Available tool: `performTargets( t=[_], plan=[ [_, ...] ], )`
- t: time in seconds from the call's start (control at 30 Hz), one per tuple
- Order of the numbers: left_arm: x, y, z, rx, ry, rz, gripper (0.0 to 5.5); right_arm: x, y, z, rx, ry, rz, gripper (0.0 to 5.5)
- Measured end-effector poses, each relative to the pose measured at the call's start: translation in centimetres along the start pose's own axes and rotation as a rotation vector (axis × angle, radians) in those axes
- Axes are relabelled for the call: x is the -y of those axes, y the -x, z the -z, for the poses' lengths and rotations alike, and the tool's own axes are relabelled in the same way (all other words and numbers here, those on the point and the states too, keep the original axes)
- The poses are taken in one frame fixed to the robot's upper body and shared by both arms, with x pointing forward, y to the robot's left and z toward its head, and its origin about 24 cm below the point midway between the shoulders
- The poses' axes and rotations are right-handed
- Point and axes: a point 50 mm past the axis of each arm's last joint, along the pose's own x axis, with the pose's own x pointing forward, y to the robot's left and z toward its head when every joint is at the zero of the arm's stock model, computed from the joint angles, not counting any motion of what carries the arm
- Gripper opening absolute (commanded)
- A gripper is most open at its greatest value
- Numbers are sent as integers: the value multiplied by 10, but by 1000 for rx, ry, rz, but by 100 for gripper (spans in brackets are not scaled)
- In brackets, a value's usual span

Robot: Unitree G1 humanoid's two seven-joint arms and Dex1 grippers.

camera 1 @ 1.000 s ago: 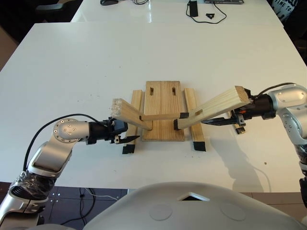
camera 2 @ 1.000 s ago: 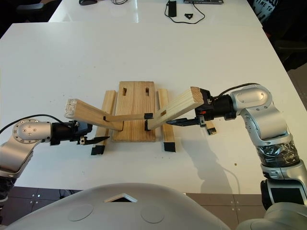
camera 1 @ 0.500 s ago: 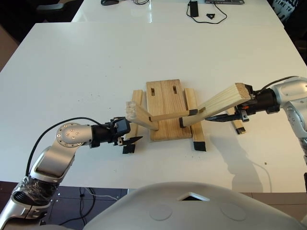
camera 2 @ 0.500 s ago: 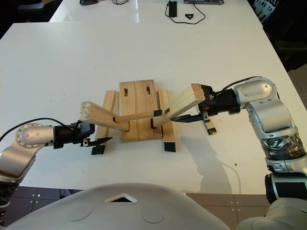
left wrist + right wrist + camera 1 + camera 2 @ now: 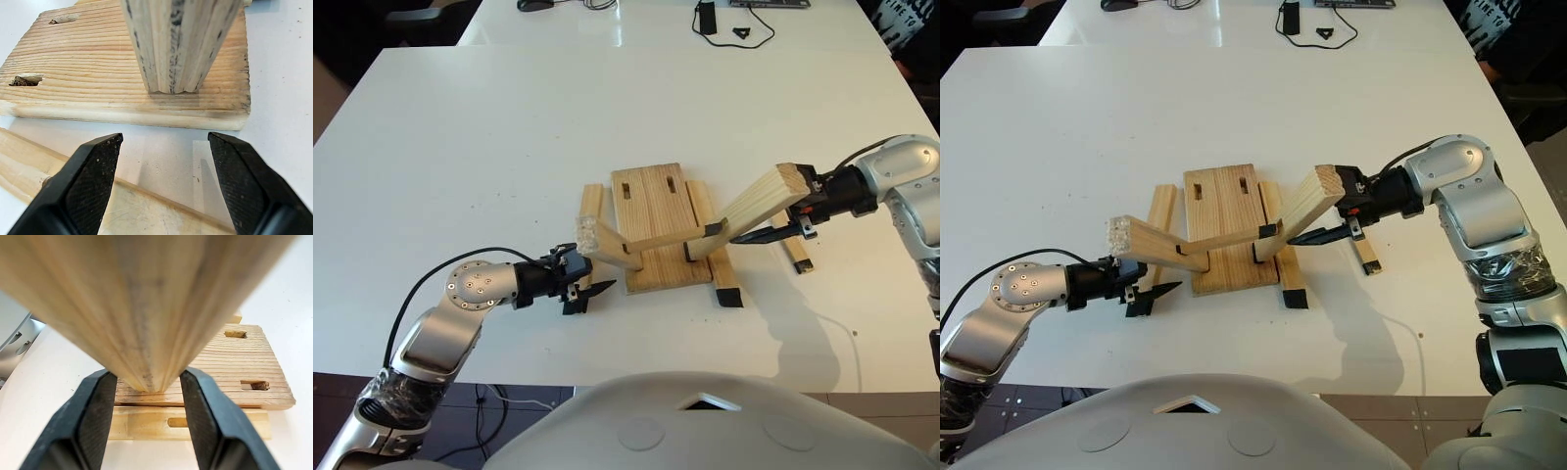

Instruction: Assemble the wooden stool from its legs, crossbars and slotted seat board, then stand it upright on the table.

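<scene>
Two legs joined by a crossbar [image 5: 668, 236] now stand steeper than a second ago, their upper ends drawn closer together as both arms have come inward. The left leg [image 5: 607, 247] has its foot resting on the near part of the seat board [image 5: 651, 196], which lies flat on the table [image 5: 509, 147].

The left gripper [image 5: 165, 141] has slid toward the board. Its fingers are spread apart below the leg, not touching it, and whether the leg's upper end rests on the gripper's body is hard to tell. The right gripper [image 5: 149, 377] is part open beneath the right leg [image 5: 754, 206] near its raised end.

One loose leg [image 5: 590, 201] lies flat just beside the board's left edge, passing right under the left gripper's fingers. Another flat leg [image 5: 722, 274] lies along the board's right edge, beneath the right leg's foot. A short wooden piece [image 5: 798, 257] lies on the table close under the right gripper.
</scene>
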Motion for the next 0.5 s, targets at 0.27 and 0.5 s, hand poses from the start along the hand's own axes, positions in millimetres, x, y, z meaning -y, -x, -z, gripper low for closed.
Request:
performTargets(
  t=[0.27, 0.5],
  plan=[
    [-1, -2, -3, 0, 2, 0, 323, -10, -13, -4, -16, 78, -25, 203],
    [-3, -3, -6, 0, 4, -5, 323, -10, -17, -2, -19, 61, -17, 203]
  ],
)
